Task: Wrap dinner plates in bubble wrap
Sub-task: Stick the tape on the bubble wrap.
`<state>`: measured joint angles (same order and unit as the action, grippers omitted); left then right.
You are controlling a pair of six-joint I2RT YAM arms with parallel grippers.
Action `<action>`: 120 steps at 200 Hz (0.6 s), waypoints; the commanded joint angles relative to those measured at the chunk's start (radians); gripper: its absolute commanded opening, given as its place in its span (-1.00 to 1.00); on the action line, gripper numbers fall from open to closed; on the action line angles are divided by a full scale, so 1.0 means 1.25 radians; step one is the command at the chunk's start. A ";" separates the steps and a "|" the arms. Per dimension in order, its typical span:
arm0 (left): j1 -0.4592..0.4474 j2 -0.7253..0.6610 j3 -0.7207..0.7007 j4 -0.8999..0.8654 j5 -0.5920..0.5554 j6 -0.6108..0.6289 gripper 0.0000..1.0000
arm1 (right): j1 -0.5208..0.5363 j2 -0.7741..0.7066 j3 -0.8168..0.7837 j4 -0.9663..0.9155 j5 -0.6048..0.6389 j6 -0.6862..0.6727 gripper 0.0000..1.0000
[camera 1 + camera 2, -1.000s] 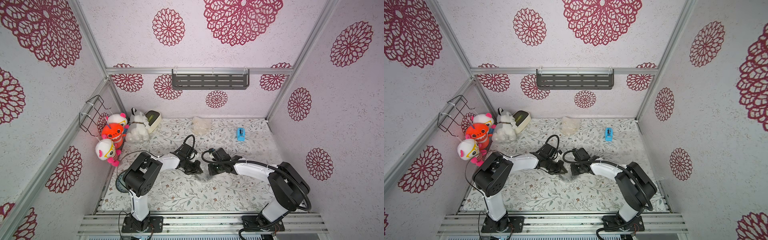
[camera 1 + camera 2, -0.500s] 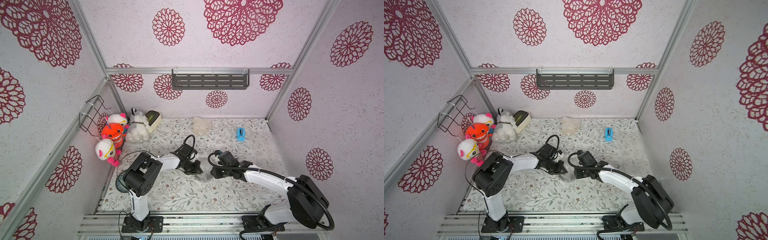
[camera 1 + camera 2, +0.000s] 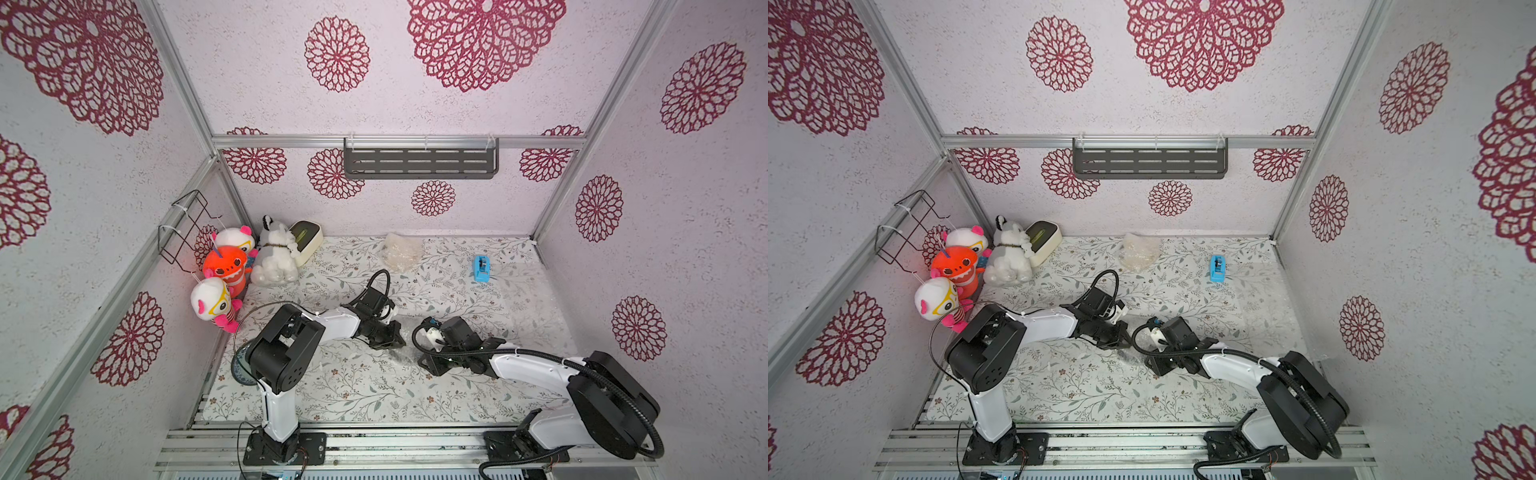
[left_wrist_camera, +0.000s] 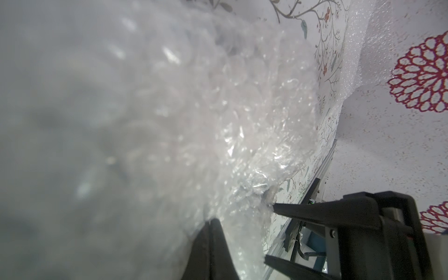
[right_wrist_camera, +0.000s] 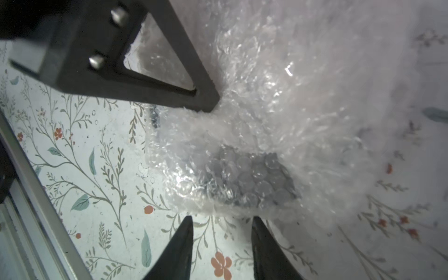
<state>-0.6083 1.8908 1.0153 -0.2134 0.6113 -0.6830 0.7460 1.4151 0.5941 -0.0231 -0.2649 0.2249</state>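
The left gripper [image 3: 392, 341] is pressed together, pinching a bunched edge of the bubble wrap [image 5: 278, 109] in the middle of the table [image 3: 332, 386]. A dark plate [image 5: 249, 179] lies under the wrap. The right gripper [image 5: 221, 225] is spread and holds nothing, just beside the bundle's near edge. Bare flowery table runs in front up to the metal rail [image 3: 374, 432]. Soft toys [image 3: 274, 255] fill the back left corner. A blue tape holder [image 3: 481, 269] sits well apart, at the back right.

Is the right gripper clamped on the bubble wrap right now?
No: in the right wrist view the right gripper stands open over bare tablecloth, just short of the bubble wrap.
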 commanded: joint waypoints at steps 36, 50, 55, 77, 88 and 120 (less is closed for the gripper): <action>-0.010 -0.007 -0.001 -0.036 -0.023 0.007 -1.00 | 0.017 0.021 0.007 0.025 -0.010 -0.052 -0.50; -0.010 -0.005 -0.001 -0.035 -0.021 0.008 -1.00 | 0.021 -0.004 -0.007 0.015 -0.008 -0.041 -0.70; -0.011 -0.005 -0.001 -0.035 -0.021 0.007 -1.00 | 0.022 -0.013 -0.011 0.009 -0.007 -0.035 -0.77; -0.011 -0.006 0.000 -0.037 -0.021 0.009 -1.00 | 0.024 -0.068 -0.013 -0.027 -0.016 -0.012 -1.00; -0.011 -0.005 0.000 -0.037 -0.021 0.009 -1.00 | 0.024 -0.093 -0.014 -0.044 -0.033 -0.001 -1.00; -0.012 -0.003 0.001 -0.037 -0.021 0.009 -1.00 | 0.030 -0.104 -0.035 -0.061 -0.095 0.031 -1.00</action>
<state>-0.6090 1.8908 1.0149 -0.2138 0.6117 -0.6827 0.7723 1.2945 0.5720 -0.0589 -0.3096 0.2199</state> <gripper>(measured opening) 0.039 0.051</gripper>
